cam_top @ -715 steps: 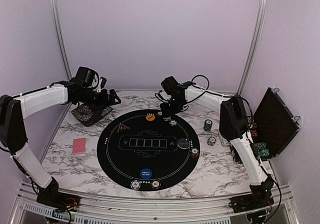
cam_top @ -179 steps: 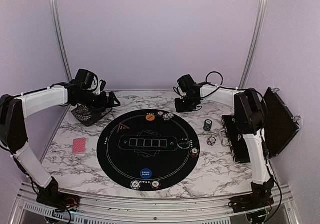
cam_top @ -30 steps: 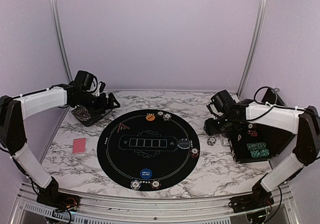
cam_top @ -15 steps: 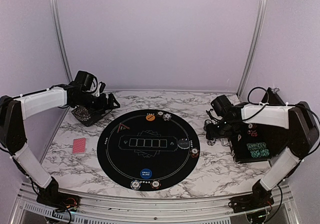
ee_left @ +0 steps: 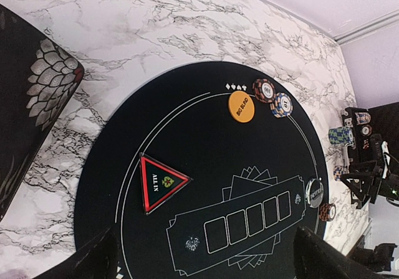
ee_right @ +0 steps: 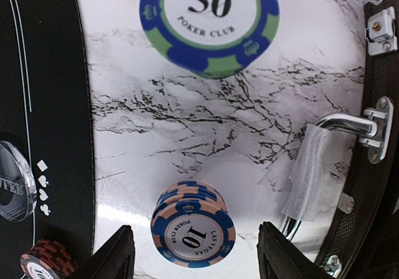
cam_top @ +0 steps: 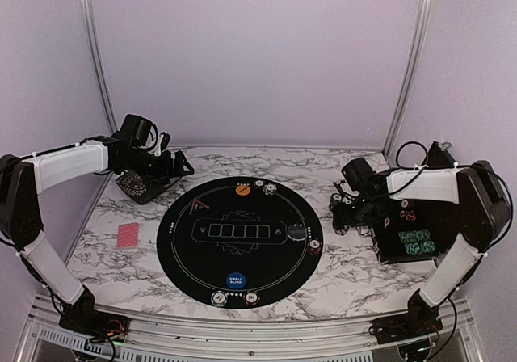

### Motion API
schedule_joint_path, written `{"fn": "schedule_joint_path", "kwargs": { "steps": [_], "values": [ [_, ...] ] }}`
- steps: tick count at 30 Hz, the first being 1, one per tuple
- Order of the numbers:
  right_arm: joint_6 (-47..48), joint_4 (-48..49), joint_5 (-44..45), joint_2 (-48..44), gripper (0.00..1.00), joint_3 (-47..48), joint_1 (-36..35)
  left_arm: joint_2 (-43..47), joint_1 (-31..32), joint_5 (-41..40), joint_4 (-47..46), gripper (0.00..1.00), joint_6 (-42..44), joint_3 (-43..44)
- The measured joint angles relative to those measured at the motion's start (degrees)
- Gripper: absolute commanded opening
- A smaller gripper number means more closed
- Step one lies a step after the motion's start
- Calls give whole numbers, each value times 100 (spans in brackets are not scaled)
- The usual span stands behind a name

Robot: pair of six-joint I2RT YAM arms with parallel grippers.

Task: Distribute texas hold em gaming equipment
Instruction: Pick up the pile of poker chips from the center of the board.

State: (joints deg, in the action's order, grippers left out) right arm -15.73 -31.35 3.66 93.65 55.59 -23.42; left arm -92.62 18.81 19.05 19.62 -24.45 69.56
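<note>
Right wrist view: right jaws have widened above the blue chip stack (ee_right: 192,232).

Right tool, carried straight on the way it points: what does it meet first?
Probably the blue-and-pink 10 chip stack, which lies centred under the open right tool on the marble table. How far off it is remains uncertain.
</note>
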Motion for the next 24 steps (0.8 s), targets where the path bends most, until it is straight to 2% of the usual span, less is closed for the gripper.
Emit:
{"fn": "schedule_joint_path", "kwargs": {
  "steps": [10, 24],
  "values": [
    [79, 101, -59, 332, 64, -22, 55, 0, 0, 0, 0, 99, 0, 0],
    [120, 111, -24, 391, 54, -39, 57, 0, 0, 0, 0, 99, 0, -4]
  ]
}}
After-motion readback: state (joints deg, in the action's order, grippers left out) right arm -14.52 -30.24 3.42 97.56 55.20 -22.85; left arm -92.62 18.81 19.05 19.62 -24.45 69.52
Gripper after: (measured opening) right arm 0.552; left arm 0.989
